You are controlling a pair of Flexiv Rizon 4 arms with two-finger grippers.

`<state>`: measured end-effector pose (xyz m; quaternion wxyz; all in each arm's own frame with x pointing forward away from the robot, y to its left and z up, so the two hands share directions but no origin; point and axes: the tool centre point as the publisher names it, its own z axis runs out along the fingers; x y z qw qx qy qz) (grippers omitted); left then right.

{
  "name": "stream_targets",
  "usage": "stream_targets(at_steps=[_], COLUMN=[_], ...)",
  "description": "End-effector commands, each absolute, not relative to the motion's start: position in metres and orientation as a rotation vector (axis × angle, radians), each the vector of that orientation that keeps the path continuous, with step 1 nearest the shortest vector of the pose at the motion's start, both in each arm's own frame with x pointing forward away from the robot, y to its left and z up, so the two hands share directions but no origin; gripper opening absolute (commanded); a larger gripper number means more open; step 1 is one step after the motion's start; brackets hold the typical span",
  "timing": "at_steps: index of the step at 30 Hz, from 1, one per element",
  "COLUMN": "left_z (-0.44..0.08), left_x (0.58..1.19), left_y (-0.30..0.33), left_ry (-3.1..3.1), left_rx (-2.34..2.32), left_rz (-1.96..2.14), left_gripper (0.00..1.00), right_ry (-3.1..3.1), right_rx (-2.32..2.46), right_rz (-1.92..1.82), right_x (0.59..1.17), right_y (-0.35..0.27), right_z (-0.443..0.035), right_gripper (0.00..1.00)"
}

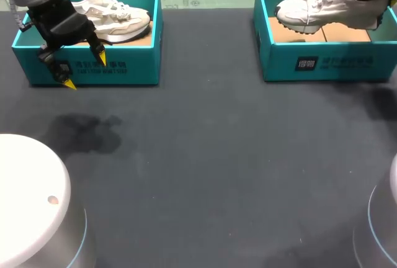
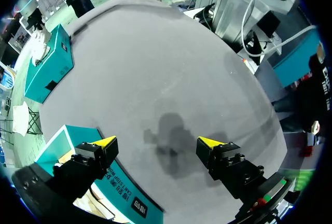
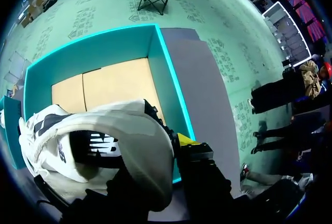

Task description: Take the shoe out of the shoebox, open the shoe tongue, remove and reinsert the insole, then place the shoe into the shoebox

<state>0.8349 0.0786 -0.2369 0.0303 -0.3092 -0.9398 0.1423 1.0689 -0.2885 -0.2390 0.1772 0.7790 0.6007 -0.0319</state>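
The shoe (image 1: pixel 322 4) is hanging over the right shoebox (image 1: pixel 322 63). Its heel is up by the far right corner, its toe is pointing towards the box's left wall, and its sole is lifting clear of the tan cardboard floor. The right gripper (image 3: pixel 179 149) is gripping it at the heel. In the right wrist view one yellow fingertip (image 3: pixel 185 140) is pressing on the outside of the heel collar, and the other finger is hiding behind the white upper, so the pinch is looking narrow and firm. Below the shoe, the teal walls and bare floor of the box are showing.

Over on the other side, the left gripper (image 1: pixel 85 71) is hovering at the front wall of the left shoebox (image 1: pixel 124 69). Its fingers are spreading wide and holding nothing. From the left wrist view, one finger is sitting over that box's near corner and the other is sitting over the dark table (image 1: pixel 217 156). A second shoe (image 1: pixel 118 17) is lying flat inside the left shoebox, toe towards its right wall. The two boxes are standing well apart along the table's far edge.
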Motion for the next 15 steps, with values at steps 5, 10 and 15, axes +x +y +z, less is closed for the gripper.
stream_targets(at_steps=[5, 10, 15], left_z=[-0.237, -0.237, -0.237], left_x=[0.835, 0.835, 0.835], left_y=[0.078, 0.078, 0.078], left_ry=[-2.897, -2.897, -2.897], left_rx=[-0.953, -0.953, -0.953], left_rz=[0.434, 0.434, 0.434], left_gripper=[1.00, 1.00, 1.00], right_ry=[1.719, 1.733, 1.735], right_rx=[2.205, 2.200, 2.209], right_rz=[-0.101, -0.103, -0.117], right_x=[1.064, 1.061, 1.060], right_y=[-0.285, -0.282, -0.283], right_z=[-0.256, -0.266, -0.278], right_gripper=[0.00, 0.00, 0.00])
